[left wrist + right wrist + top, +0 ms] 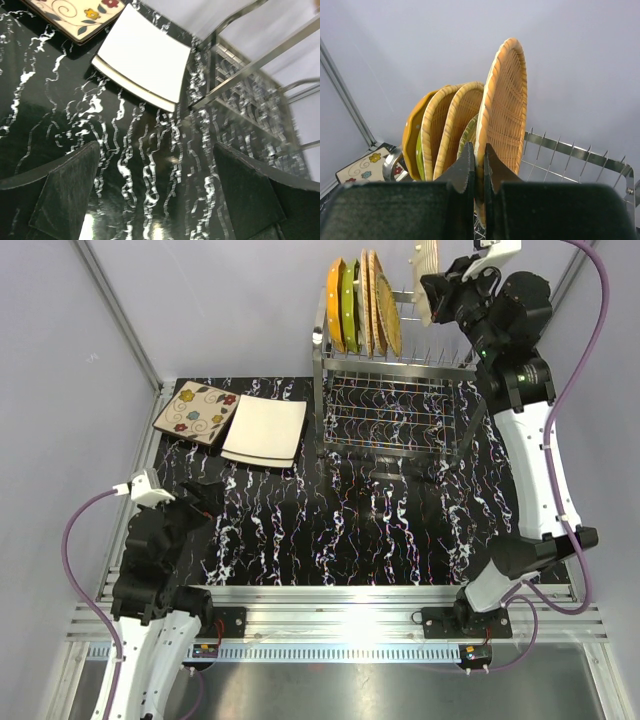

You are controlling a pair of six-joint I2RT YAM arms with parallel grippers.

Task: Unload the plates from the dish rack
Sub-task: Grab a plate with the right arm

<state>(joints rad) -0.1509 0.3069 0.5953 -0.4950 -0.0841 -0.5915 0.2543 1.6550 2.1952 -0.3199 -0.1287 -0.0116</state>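
- Right gripper point(479, 155) pinches the wicker plate point(505, 100) by its lower rim; plate stands on edge above the jaws, over the dish rack point(395, 400)
- Left gripper point(156, 150) spread, well apart

Woven wicker plate point(504, 111) (shiny steel wire rack point(392, 412)).

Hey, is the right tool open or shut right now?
Shut: the right tool pinches the lower rim of an upright wicker plate, its fingers pressed against both faces.

Tan wicker plate point(428, 264) in right gripper point(430, 298)
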